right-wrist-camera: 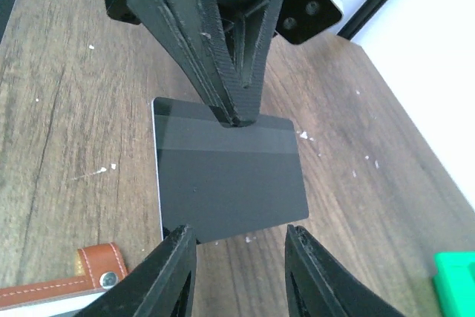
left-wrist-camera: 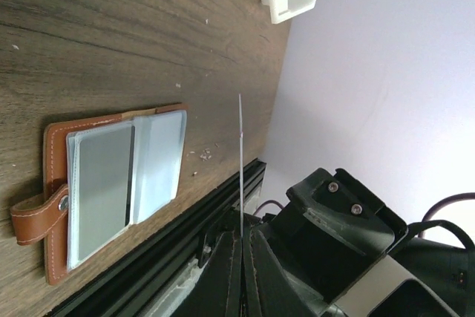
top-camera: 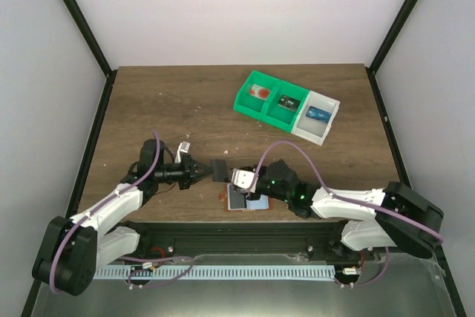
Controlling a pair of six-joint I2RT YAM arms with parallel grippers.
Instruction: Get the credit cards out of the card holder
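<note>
left tool [top-camera: 209, 171] is pinched shut on a dark card [top-camera: 218, 171], holding it by one edge above the table [top-camera: 171, 102]; in the left wrist view that card [left-wrist-camera: 241, 154] shows edge-on, a thin line rising from betw. the fingers [left-wrist-camera: 226, 280]; right tool [right-wrist-camera: 237, 239] is partly open, fingers [right-wrist-camera: 174, 272] either side of the card's near edge; can't tell if they touch it; card holder [top-camera: 241, 202] lies open and flat on the table near the front edge, just under the right tool; its brown strap [left-wrist-camera: 37, 217] sticks out to one side; a grey card [left-wrist-camera: 104, 191] sits in one clear pocket; green tray [top-camera: 269, 100] & white tray [top-camera: 318, 115] stand joined at the far right, well apart from the holder
</note>
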